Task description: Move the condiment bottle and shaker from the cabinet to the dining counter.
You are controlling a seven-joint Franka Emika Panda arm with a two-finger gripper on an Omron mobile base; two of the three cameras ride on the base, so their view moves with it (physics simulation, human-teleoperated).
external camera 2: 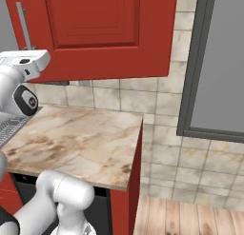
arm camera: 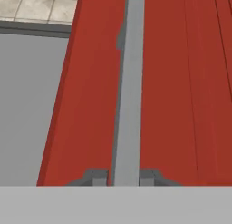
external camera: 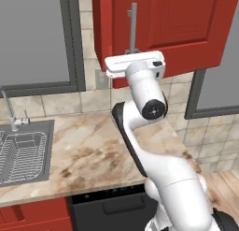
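Note:
The red wall cabinet (external camera: pixel 186 29) hangs above the worktop, its door (external camera 2: pixel 105 29) facing me. My gripper (external camera: pixel 132 52) is raised to the lower end of the vertical silver bar handle (external camera: pixel 133 24). In the hand view the handle (arm camera: pixel 129 91) runs up between my two dark fingertips (arm camera: pixel 96 177), which press against its sides, so the gripper (arm camera: pixel 123 177) is shut on it. The white hand (external camera 2: pixel 24 63) sits just under the handle (external camera 2: pixel 23 24) in the right base view. The condiment bottle and the shaker are hidden. The dining counter is out of view.
A marble worktop (external camera: pixel 93 150) lies below the cabinet, with a sink and dish rack (external camera: pixel 21 153) and a faucet (external camera: pixel 9 108) at its left. Grey windows (external camera 2: pixel 214 63) flank the cabinet. Wooden floor (external camera 2: pixel 190 215) lies right of the worktop's end.

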